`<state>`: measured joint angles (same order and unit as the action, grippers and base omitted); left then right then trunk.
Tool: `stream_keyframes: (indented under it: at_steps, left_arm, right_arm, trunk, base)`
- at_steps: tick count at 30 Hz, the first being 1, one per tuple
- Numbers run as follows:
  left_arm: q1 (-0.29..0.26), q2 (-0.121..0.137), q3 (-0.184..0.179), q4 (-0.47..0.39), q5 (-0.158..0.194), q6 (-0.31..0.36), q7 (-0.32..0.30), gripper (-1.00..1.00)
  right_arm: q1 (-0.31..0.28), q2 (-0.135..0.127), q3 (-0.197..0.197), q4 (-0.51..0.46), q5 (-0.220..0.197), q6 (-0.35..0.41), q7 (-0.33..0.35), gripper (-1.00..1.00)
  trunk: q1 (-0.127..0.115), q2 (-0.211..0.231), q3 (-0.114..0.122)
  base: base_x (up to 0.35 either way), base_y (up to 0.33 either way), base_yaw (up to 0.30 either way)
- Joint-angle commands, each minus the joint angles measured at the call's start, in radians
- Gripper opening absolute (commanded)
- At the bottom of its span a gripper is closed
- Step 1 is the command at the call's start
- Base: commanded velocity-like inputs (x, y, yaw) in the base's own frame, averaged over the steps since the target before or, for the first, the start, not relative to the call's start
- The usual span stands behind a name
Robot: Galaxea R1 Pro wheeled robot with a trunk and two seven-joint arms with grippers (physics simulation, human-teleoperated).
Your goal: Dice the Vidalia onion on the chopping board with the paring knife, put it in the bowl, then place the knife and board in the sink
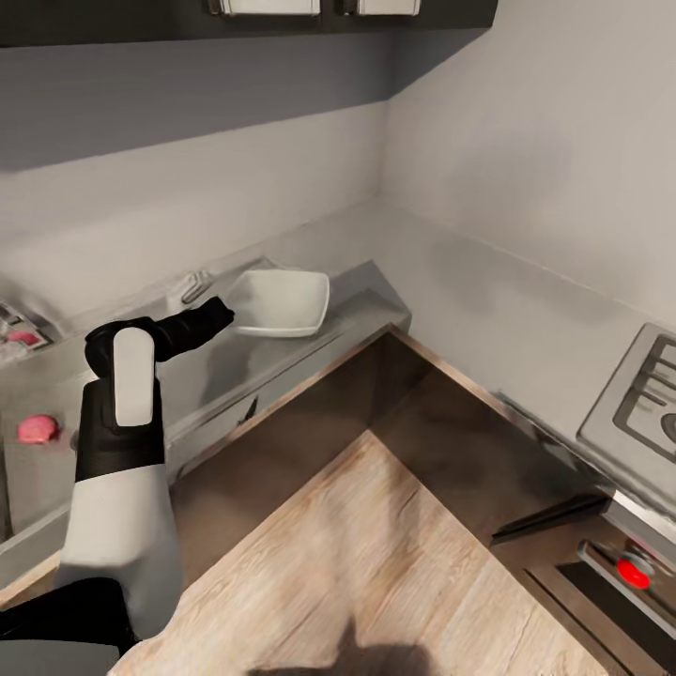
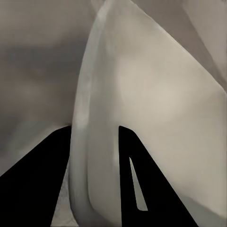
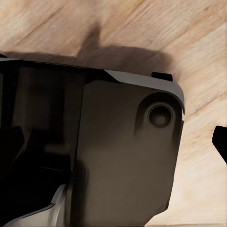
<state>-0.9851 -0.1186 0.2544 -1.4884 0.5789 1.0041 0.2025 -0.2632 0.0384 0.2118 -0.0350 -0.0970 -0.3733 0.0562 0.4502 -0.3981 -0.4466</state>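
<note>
The white rounded-square bowl [image 1: 286, 300] is tilted just over the grey countertop [image 1: 376, 300] in the corner. My left gripper [image 1: 221, 314] is shut on its left rim. In the left wrist view the bowl's rim [image 2: 90, 94] runs between the two black fingers of my left gripper [image 2: 92, 135]. A pink lump [image 1: 38, 429] lies on the steel surface at the far left, and I cannot tell what it is. In the right wrist view one dark finger [image 3: 221, 142] hangs over wooden floor beside the robot's own dark base [image 3: 123, 156].
A chrome fitting [image 1: 192, 284] stands at the wall behind the left arm. A stove top [image 1: 638, 404] with a red knob [image 1: 634, 571] is at the right. Dark cabinet fronts [image 1: 310, 404] line the corner, with wooden floor [image 1: 394, 563] in front.
</note>
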Motion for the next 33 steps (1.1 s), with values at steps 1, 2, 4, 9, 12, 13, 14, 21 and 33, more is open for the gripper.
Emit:
stream_keyframes:
  at_steps: [1,2,4,9,12,13,14,21,33]
  left_arm:
    - [-0.001,-0.001,0.002,0.0,0.014,0.004,0.009,-1.0]
    - [-0.001,-0.001,0.002,0.001,0.014,0.004,0.009,-1.0]
    - [-0.001,-0.001,0.002,0.001,0.014,0.004,0.009,-1.0]
    - [-0.001,-0.001,0.002,0.001,0.015,0.004,0.008,-1.0]
    - [-0.001,0.0,0.002,0.002,0.015,0.004,0.008,-1.0]
    - [-0.001,0.0,0.002,0.002,0.015,0.004,0.008,-1.0]
    - [-0.001,0.0,0.002,0.003,0.015,0.004,0.008,-1.0]
    - [-0.001,0.0,0.003,0.004,0.015,0.004,0.008,-1.0]
    - [-0.001,0.002,0.005,0.0,0.015,0.005,0.007,-1.0]
  right_arm:
    - [-0.001,0.0,0.005,0.001,-0.01,-0.004,0.005,1.0]
    - [-0.001,0.0,0.005,0.001,-0.01,-0.004,0.005,1.0]
    - [-0.001,0.0,0.005,0.001,-0.01,-0.004,0.005,1.0]
    - [-0.001,0.0,0.005,0.001,-0.01,-0.004,0.005,1.0]
    - [-0.001,-0.001,0.005,0.001,-0.01,-0.004,0.005,1.0]
    - [-0.001,-0.001,0.005,0.001,-0.01,-0.004,0.005,1.0]
    - [-0.001,-0.001,0.006,0.001,-0.01,-0.004,0.005,1.0]
    - [-0.001,0.0,0.007,0.001,-0.01,-0.004,0.005,1.0]
    - [-0.001,0.0,0.008,0.001,-0.01,-0.004,0.005,1.0]
  trunk:
    - [0.0,-0.002,-0.003]
    - [0.0,-0.002,-0.004]
    - [0.0,-0.002,-0.006]
    - [0.0,-0.002,-0.012]
    - [0.0,-0.002,-0.016]
    - [0.0,-0.002,-0.017]
    - [0.0,-0.002,-0.018]
    - [0.0,-0.002,-0.027]
    - [0.0,-0.002,-0.041]
  base:
    - [-0.341,0.0,0.207]
    - [-0.341,0.0,0.207]
    - [-0.341,0.0,0.207]
    - [-0.341,0.0,0.206]
    - [-0.341,0.002,0.203]
    - [-0.34,0.027,0.202]
    - [-0.34,0.05,0.202]
    - [-0.31,0.125,0.201]
    - [-0.176,0.236,0.197]
